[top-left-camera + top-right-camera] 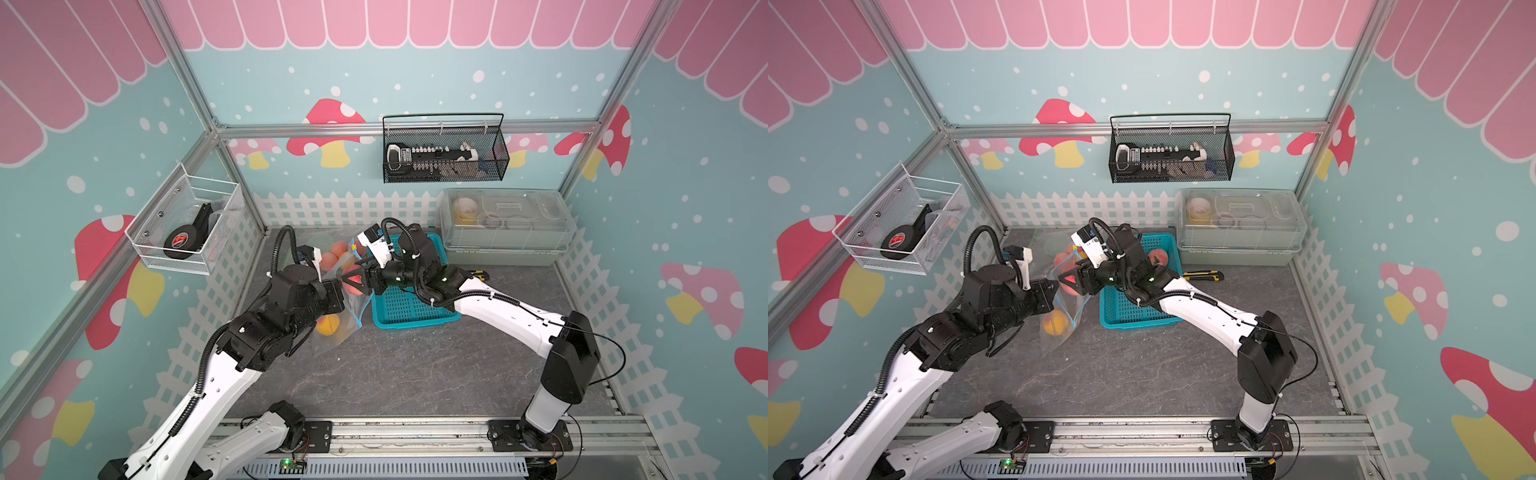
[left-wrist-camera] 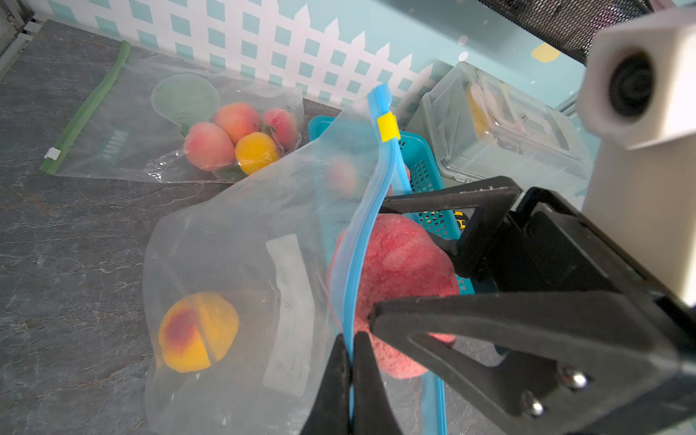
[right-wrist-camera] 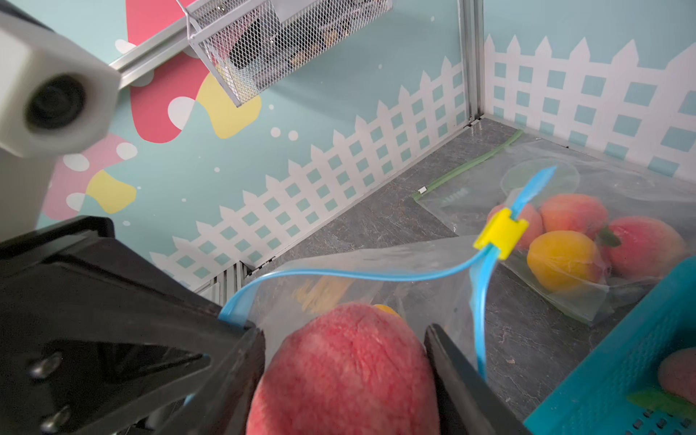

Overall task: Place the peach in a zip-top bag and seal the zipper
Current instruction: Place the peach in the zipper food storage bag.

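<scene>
A red peach sits between the fingers of my right gripper, which is shut on it. The peach is in the open mouth of a clear zip-top bag with a blue zipper and a yellow slider. My left gripper is shut on the near zipper rim and holds that side up. A yellow-orange peach lies inside, at the bag's bottom. In both top views the two grippers meet over the bag, the peach between them.
A second clear bag with a green zipper holds several peaches by the back fence. A teal basket with peaches stands right of the bags. Behind it is a clear storage box, and beside it lies a utility knife.
</scene>
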Action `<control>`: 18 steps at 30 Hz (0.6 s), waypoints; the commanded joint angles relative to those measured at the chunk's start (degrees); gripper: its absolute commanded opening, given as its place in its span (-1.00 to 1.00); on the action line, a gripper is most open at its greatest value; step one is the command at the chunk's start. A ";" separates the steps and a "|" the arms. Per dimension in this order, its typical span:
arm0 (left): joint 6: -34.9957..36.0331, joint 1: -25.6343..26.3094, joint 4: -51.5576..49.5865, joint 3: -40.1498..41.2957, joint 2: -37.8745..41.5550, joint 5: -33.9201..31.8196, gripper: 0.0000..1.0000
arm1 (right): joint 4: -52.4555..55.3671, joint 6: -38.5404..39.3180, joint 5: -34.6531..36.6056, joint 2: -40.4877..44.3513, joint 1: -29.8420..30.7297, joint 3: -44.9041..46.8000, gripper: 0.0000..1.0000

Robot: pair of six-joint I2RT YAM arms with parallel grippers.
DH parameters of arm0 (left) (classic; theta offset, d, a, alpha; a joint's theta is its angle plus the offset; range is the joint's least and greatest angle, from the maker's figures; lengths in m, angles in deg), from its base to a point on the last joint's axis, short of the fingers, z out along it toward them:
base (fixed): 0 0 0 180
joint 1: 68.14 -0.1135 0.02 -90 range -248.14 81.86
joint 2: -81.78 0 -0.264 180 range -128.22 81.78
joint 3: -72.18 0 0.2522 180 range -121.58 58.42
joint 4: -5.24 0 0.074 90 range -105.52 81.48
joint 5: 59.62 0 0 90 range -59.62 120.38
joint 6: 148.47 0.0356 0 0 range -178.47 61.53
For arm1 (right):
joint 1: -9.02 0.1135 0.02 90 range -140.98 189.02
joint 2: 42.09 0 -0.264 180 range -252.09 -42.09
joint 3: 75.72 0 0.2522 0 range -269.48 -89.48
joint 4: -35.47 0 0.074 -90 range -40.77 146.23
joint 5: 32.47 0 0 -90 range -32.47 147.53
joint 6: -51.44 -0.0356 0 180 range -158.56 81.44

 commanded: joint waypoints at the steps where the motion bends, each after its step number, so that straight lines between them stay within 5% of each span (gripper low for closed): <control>1: -1.00 0.21 0.61 -0.55 0.77 -0.22 -1.00 | 0.79 1.30 0.64 -0.63 0.63 -1.92 0.32; 18: -0.70 0.21 0.80 0.42 0.73 -0.51 -1.00 | -7.28 1.91 -0.78 4.08 0.61 3.04 0.53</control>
